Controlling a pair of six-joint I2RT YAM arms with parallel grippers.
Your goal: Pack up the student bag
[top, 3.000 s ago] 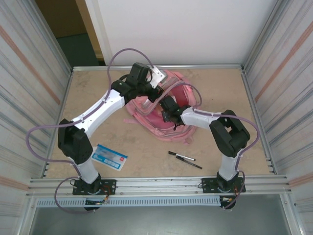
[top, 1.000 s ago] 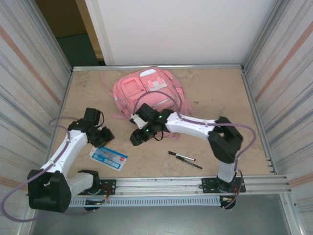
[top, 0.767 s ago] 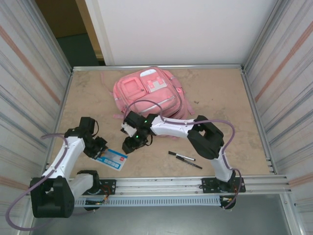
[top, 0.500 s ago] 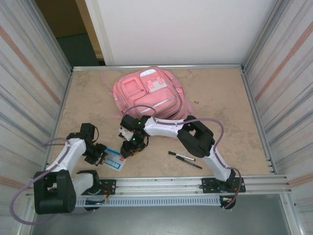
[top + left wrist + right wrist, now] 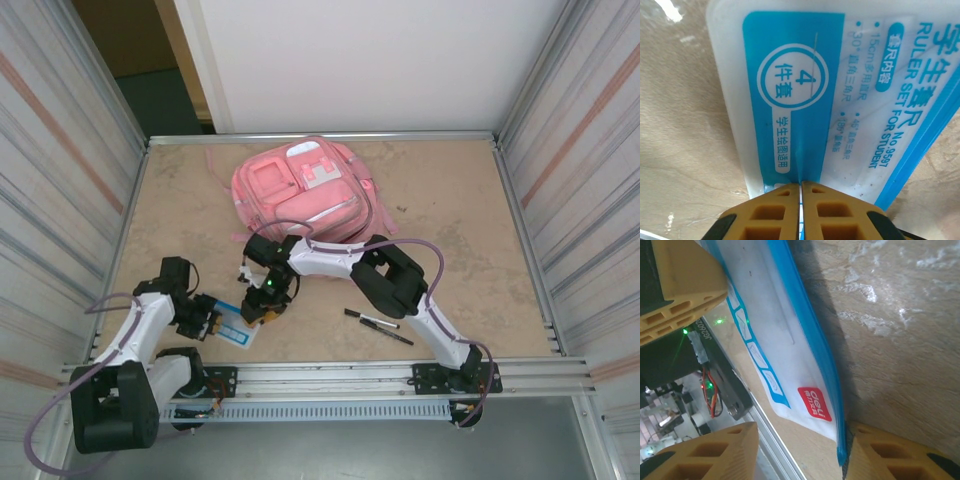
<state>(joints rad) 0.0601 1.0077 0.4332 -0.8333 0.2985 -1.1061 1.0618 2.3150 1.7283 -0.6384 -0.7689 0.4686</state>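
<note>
Left gripper clenched on the left edge of the ruler packet; right gripper straddles its other end, jaws apart, nothing held. Backpack lies flat at far centre, well apart. Risk: thin glossy packet buckles or slips free if the arms pull unevenly

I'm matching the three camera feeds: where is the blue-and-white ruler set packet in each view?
Top external: ruler set packet at lower left, by both arm tips.
Left wrist: packet across the upper frame, left pincer shut on its edge.
Right wrist: packet slanting top left to bottom centre.
Shared landmark: the tan table beneath.
</note>
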